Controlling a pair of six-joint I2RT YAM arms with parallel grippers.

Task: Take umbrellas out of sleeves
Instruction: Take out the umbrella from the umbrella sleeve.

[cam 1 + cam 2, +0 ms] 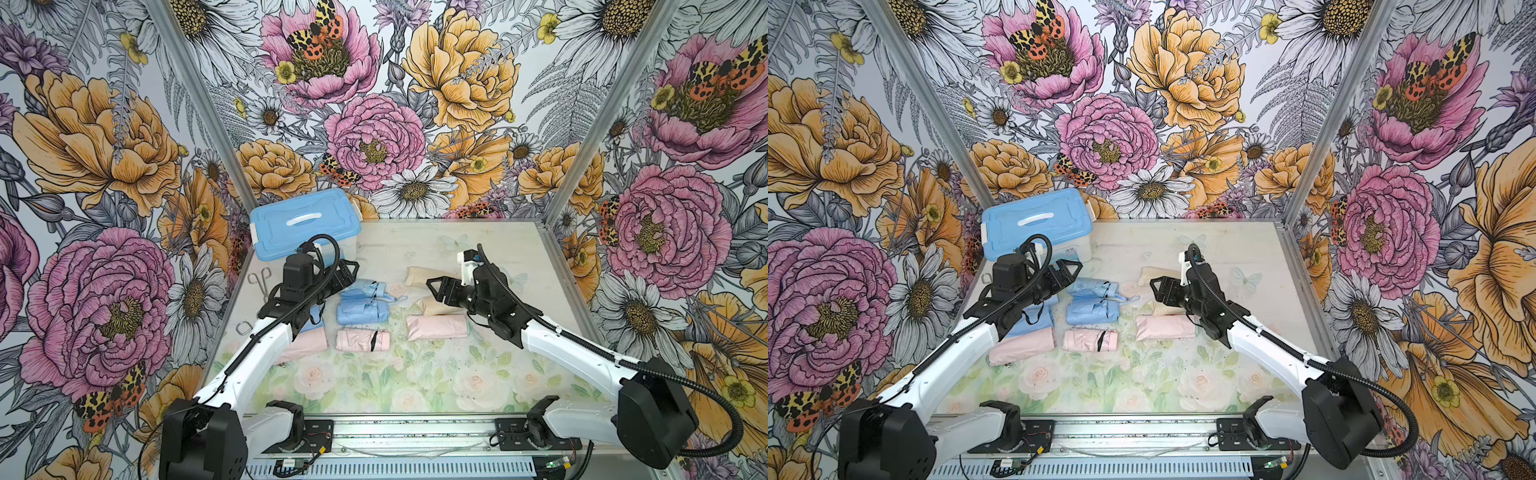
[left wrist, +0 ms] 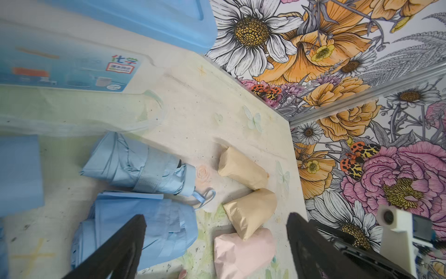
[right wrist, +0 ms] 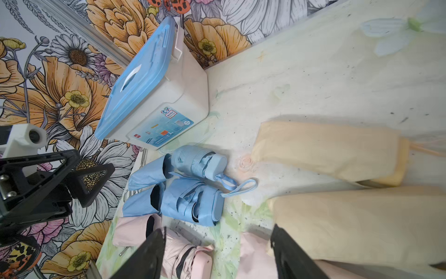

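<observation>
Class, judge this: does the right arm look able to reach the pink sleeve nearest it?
Probably yes: the pink sleeve lies uncovered close by the open right claw, with nothing between them.

Top views: left arm [image 1: 955,353] covers left part of blue sleeve [image 1: 1040,322] & far-left corner of pink sleeve [image 1: 1025,345]. Right arm [image 1: 1266,349] hides right end of the nearer cream sleeve [image 1: 1163,307]. Left wrist view: box [image 2: 72,60] blurred, cut off at pic edge. Right wrist view: pink umbrella [image 3: 185,256] partly behind a finger, cut off at edge.
</observation>
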